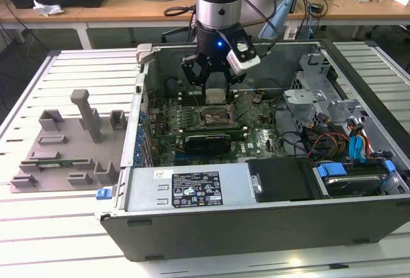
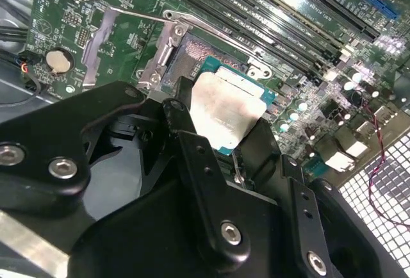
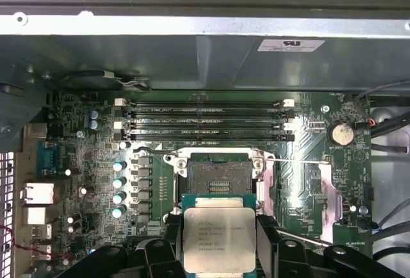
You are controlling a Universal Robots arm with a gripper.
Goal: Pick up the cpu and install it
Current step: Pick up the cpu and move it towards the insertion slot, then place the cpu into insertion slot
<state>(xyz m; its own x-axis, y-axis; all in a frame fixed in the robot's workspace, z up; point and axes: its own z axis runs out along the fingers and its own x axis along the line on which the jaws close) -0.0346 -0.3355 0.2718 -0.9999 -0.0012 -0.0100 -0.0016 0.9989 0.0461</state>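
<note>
Firmly pinched in the black gripper of the silver robot arm, the small square cpu with a silver-grey metal lid hung above the green motherboard inside the open grey computer case. The exterior view also showed the grey moulded plastic tray well apart on the slatted table, toward the exterior view's left.

Seen in the second wrist view, the jaws were narrowed onto the chip's opposite edges, with one black finger on either side. The chip was lid up and near the dark square socket with its metal frame, but not yet seated in it.

From the first wrist view, the cpu looked roughly square to the socket but offset from it. The thin wire retention lever stood out to one side, just beside the row of black memory slots.

Doing this step well would likely mean keeping the chip level, lining its edges and corner up with the socket frame, and coming straight down without sliding. The socket's contacts looked delicate, and a tilted or dragged chip could bend them.
</note>
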